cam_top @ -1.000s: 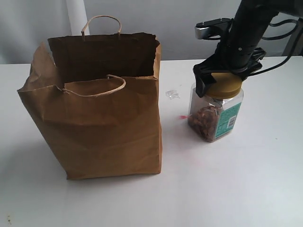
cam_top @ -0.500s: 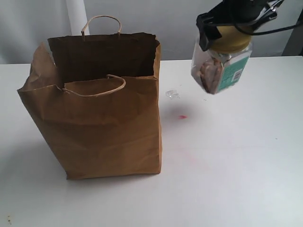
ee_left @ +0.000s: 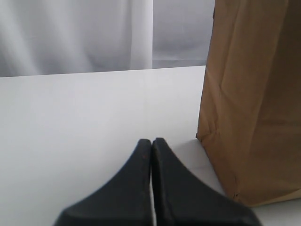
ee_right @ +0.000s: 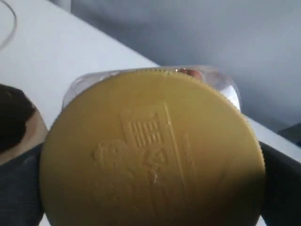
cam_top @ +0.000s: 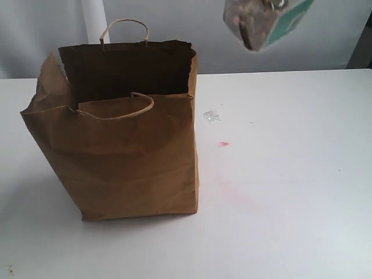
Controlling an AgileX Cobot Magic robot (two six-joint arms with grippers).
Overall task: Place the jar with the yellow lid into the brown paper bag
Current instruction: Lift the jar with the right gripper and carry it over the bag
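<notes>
The yellow-lidded jar (cam_top: 264,23) hangs high in the air at the top right of the exterior view, tilted, with its lid cut off by the frame edge. Its mustard lid (ee_right: 155,150) fills the right wrist view, and my right gripper (ee_right: 151,162) is shut on it, with a dark finger (ee_right: 19,188) on either side. The brown paper bag (cam_top: 128,151) stands upright and open on the table at the left, well below and to the left of the jar. My left gripper (ee_left: 151,143) is shut on nothing, low over the table beside the bag's wall (ee_left: 254,94).
A small clear plastic scrap (cam_top: 211,115) and a red mark (cam_top: 224,143) lie on the white table (cam_top: 290,192) to the right of the bag. A white post (cam_top: 93,23) stands behind the bag. Both arms are outside the exterior view.
My right gripper has lifted the jar off the table, straight up and slightly left. The gripper itself has left the top of the exterior view. The bag has not moved.
</notes>
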